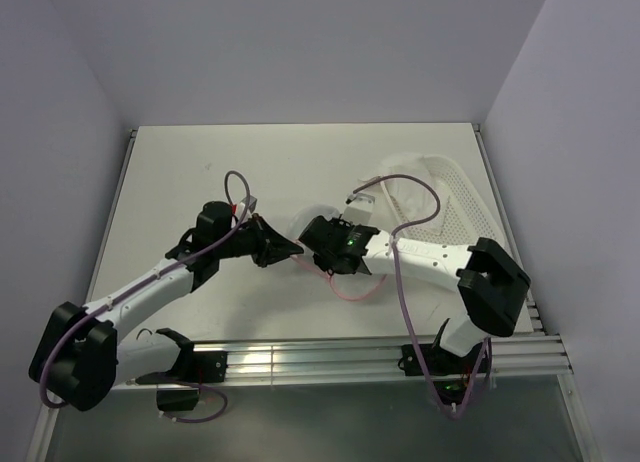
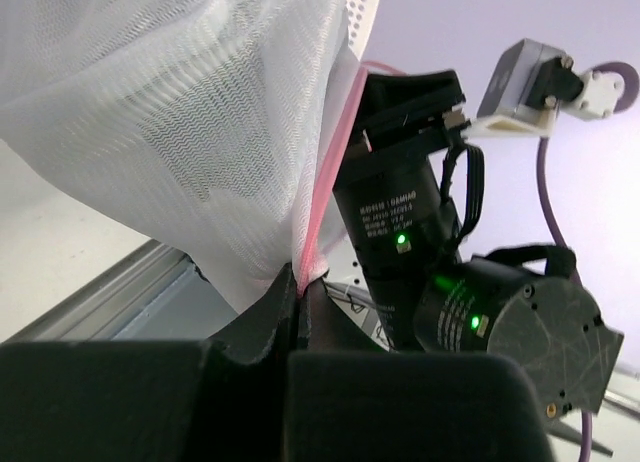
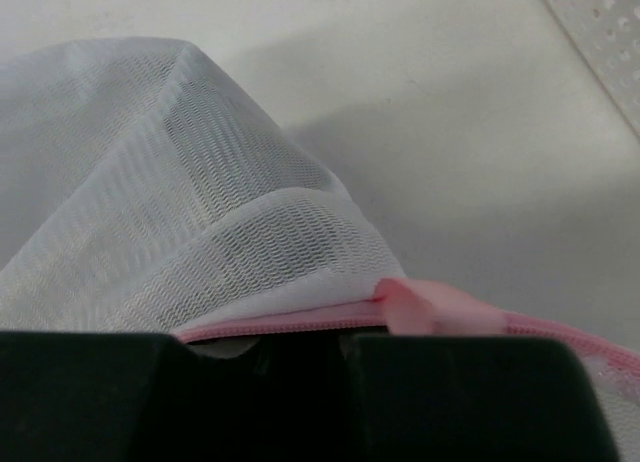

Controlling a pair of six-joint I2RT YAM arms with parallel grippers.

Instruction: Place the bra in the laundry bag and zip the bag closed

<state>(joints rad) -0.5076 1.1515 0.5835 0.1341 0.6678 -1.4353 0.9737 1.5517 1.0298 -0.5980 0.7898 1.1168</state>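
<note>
The laundry bag (image 2: pixel 170 112) is white mesh with pink zipper trim (image 2: pixel 325 172), stretched between my two grippers at mid-table. My left gripper (image 2: pixel 300 282) is shut on the pink trim, which runs down into its closed jaws. In the right wrist view the bag (image 3: pixel 180 182) rises just beyond my right gripper (image 3: pixel 300 347), whose fingertips pinch the pink zipper edge (image 3: pixel 290 322) beside a pink tab (image 3: pixel 410 307). From above, the left gripper (image 1: pixel 290 250) and right gripper (image 1: pixel 318 244) nearly meet, with a loop of pink trim (image 1: pixel 352 290) below them. The bra is hidden.
A white perforated basket (image 1: pixel 450 197) stands upright at the back right, close behind the right arm; its rim (image 3: pixel 600 32) shows in the right wrist view. The right arm's wrist (image 2: pixel 395 222) stands close in front of the left gripper.
</note>
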